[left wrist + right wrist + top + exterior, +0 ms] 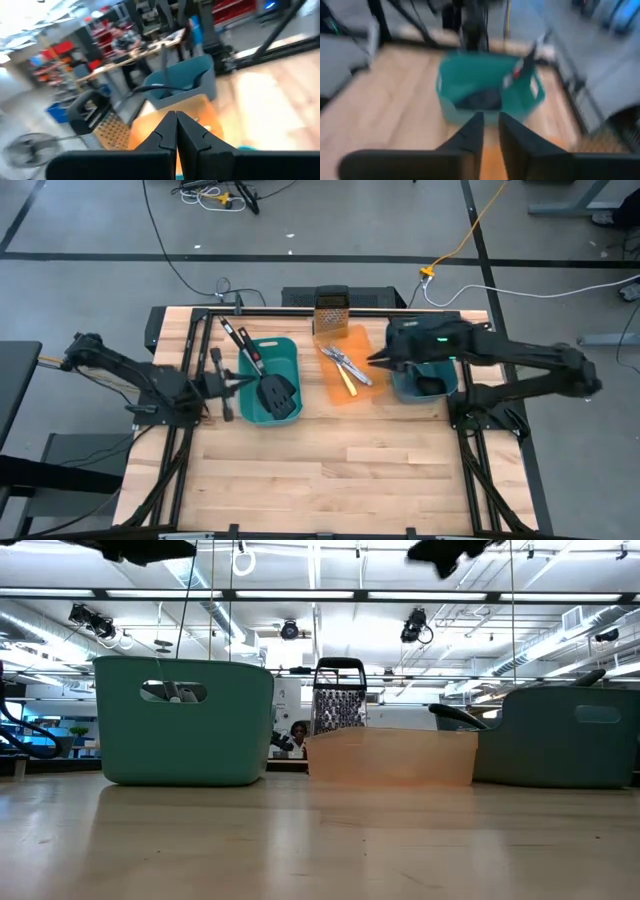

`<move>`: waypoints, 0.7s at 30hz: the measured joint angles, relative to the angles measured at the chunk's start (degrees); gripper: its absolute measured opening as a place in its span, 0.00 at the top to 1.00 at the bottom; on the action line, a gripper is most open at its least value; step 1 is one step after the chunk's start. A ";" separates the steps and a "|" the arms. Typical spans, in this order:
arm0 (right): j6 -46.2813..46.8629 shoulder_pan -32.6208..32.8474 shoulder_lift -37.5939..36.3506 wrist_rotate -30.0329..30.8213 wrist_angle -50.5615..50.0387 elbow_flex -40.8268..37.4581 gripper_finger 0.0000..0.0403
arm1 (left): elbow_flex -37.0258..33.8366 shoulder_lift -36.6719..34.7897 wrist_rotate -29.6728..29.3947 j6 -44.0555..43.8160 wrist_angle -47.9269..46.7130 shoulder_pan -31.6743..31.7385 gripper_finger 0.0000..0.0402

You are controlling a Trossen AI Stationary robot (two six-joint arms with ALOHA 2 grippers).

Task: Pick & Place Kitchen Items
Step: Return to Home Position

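As every utensil in view lay in a tub or on the tray, sorting was judged complete, and the step in hand was taken to be the return of both arms to rest. The left claw (pixel 175 122) was clenched on nothing, its fingers pressed together. Directly ahead of its tips stood a teal tub (pixel 283 352) holding the two spatulas (pixel 278 395). The right claw (pixel 490 120) was released, with a narrow gap between its fingers and nothing in it. The cutlery (pixel 345 365) lay on the orange tray (pixel 352 338) well below its tips. A ladle (pixel 430 385) sat in the second tub (pixel 403 388) behind the claw, under the wrist. The next move called for retracting the right arm, already clear of the rims, without catching a projecting handle.
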 joint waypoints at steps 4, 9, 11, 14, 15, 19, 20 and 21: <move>-1.15 -0.58 -12.75 -1.99 4.11 -6.71 0.97 | -0.11 -9.90 10.34 -3.34 -3.69 4.88 0.99; 0.06 -0.76 -26.80 -2.20 7.83 -15.94 0.96 | -1.65 -17.85 14.90 -8.45 -9.35 10.39 0.99; 0.89 -1.10 -32.07 -2.26 7.65 -19.37 0.95 | -2.78 -18.49 17.67 -9.59 -9.80 11.85 1.00; 2.53 -1.79 -39.94 -2.83 7.81 -24.41 0.97 | -4.89 -19.36 21.68 -10.78 -9.74 13.60 1.00; 3.15 -2.05 -42.47 -3.10 8.15 -26.03 0.98 | -5.92 -19.66 22.38 -11.31 -9.45 14.26 1.00; 6.43 -2.87 -51.76 -2.01 9.76 -32.54 0.98 | -10.56 -22.39 25.81 -13.76 -6.71 16.71 1.00; 7.08 -3.06 -53.92 -1.64 10.21 -33.69 0.98 | -11.26 -23.83 26.76 -14.39 -6.32 17.15 1.00; 7.94 -3.22 -55.89 -1.60 10.05 -34.58 0.98 | -11.65 -25.33 27.35 -15.40 -6.44 17.49 1.00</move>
